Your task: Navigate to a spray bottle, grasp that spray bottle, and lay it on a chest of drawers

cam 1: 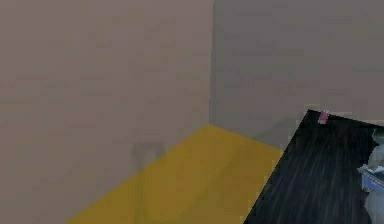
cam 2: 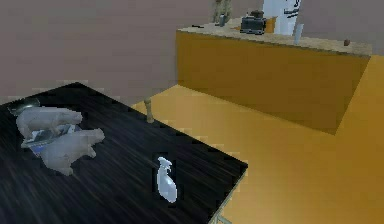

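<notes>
We judge the approach near done: spray bottle (cam 2: pixel 166 180) upright near the black table's (cam 2: pixel 115 118) edge. Next, line up the reach. Fingers: cannot tell.

Top of black table (cam 2: pixel 125 150): dark wood look, fine pale grain streaks, faint sheen. On table near its corner, white spray bottle (cam 2: pixel 165 181): smooth, plastic-looking, light gloss. At table's other end, two pale grey animal figures (cam 2: pixel 70 148): matt, stone- or plaster-like, slightly rough. Around table, floor (cam 2: pixel 300 170): yellow-orange, smooth, matt. Beyond table, counter (cam 2: pixel 270 75): flat orange-brown front, paler smooth top. Behind table, wall (cam 1: pixel 100 80): plain grey-beige, matt.
</notes>
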